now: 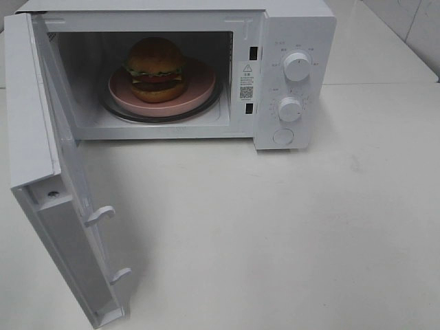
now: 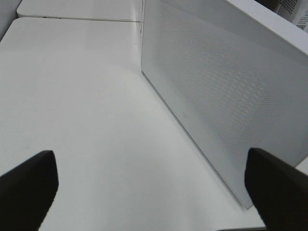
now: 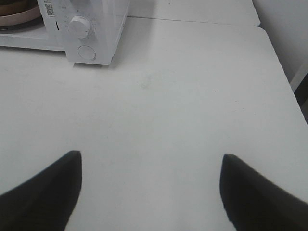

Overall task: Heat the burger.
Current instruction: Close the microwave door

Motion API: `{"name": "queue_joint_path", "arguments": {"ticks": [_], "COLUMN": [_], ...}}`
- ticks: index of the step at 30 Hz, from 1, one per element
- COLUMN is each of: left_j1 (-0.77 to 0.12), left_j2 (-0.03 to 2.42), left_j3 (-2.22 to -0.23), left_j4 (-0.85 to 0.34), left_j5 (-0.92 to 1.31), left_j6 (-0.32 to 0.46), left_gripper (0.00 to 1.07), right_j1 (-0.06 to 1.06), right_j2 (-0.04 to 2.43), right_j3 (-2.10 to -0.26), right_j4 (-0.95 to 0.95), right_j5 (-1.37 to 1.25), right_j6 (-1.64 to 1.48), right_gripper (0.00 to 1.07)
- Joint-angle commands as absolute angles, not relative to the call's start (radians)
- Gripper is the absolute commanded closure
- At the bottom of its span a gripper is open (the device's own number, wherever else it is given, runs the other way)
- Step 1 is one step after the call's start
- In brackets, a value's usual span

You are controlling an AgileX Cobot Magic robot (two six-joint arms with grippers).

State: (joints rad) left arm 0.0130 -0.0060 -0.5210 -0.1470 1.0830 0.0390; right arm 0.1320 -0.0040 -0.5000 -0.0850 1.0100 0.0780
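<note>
you've got the burger (image 1: 155, 69) inside the microwave (image 1: 295, 27), at approx 11 o'clock from the middle of the high cam view. it sits upright on the pink plate (image 1: 199, 96), slightly toward the plate's 9 o'clock side, bun on top w/ lettuce, tomato, cheese and patty showing below. the plate rests on the glass turntable (image 1: 165, 117), whose rim shows along the plate's 6 o'clock edge. the door (image 1: 41, 137) stands wide open, hinged on the left of the cavity and reaching toward 7 o'clock over the table (image 1: 275, 240), its two latch hooks (image 1: 101, 214) sticking out of the inner face. on the control panel at approx 1 o'clock you see the upper knob (image 1: 296, 67), the lower knob (image 1: 289, 109) below it, and a round button (image 1: 283, 136) at the base. your left gripper (image 2: 149, 154) is spread wide w/ nothing between the fingers; it looks at the door's dotted outer panel (image 2: 216, 96) standing close by, w/ bare table (image 2: 72, 96) beside that. your right gripper (image 3: 150, 155) is also spread wide and empty, above the table (image 3: 192, 96), well apart from the microwave's (image 3: 108, 19) panel corner, where one knob (image 3: 80, 26), the button (image 3: 86, 52) and a sliver of the plate (image 3: 14, 17) show.
</note>
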Motion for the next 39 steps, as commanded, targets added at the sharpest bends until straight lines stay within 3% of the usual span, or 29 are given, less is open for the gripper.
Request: {"name": "queue_joint_path", "arguments": {"ticks": [1,8,13,14,16,17,18,19,20,21,22,25,29,39], "left_j1": [0.008,0.008,0.008,0.008,0.008,0.008,0.008,0.008,0.008,0.008,0.008,0.008,0.008,0.008], "left_j2": [-0.021,0.041,0.175,0.175,0.249,0.249,0.298,0.327,0.327,0.379,0.398,0.438,0.532,0.694], "left_j3": [-0.535,-0.544,-0.545,-0.545,-0.544,-0.544,-0.539,-0.538,-0.538,-0.538,-0.537,-0.537,-0.517,-0.378], "left_j4": [-0.144,-0.139,-0.134,-0.134,-0.134,-0.134,-0.134,-0.135,-0.135,-0.137,-0.137,-0.137,-0.149,-0.168], "left_j5": [1.038,0.990,0.919,0.919,0.876,0.876,0.848,0.831,0.831,0.804,0.790,0.748,0.555,0.133], "left_j6": [-0.006,0.000,0.000,0.000,0.000,0.000,0.000,0.000,0.000,0.000,0.007,0.034,0.136,0.163], "left_gripper": [0.10,0.23,0.44,0.44,0.60,0.60,0.74,0.80,0.80,0.96,1.02,1.07,1.07,1.07], "right_j1": [0.127,0.127,0.127,0.127,0.127,0.127,0.127,0.127,0.127,0.127,0.127,0.127,0.127,0.127], "right_j2": [-0.030,-0.030,-0.030,-0.030,-0.030,-0.030,-0.030,-0.030,-0.030,-0.030,-0.030,-0.030,-0.030,-0.030], "right_j3": [-0.498,-0.498,-0.498,-0.498,-0.498,-0.498,-0.498,-0.498,-0.498,-0.498,-0.498,-0.498,-0.498,-0.498], "right_j4": [-0.084,-0.084,-0.084,-0.084,-0.084,-0.084,-0.084,-0.084,-0.084,-0.084,-0.084,-0.084,-0.084,-0.084], "right_j5": [0.995,0.995,0.995,0.995,0.995,0.995,0.995,0.995,0.995,0.995,0.995,0.995,0.995,0.995], "right_j6": [0.065,0.065,0.065,0.065,0.065,0.065,0.065,0.065,0.065,0.065,0.065,0.065,0.065,0.065], "right_gripper": [0.31,0.31,0.31,0.31,0.31,0.31,0.31,0.31,0.31,0.31,0.31,0.31,0.31,0.31]}}
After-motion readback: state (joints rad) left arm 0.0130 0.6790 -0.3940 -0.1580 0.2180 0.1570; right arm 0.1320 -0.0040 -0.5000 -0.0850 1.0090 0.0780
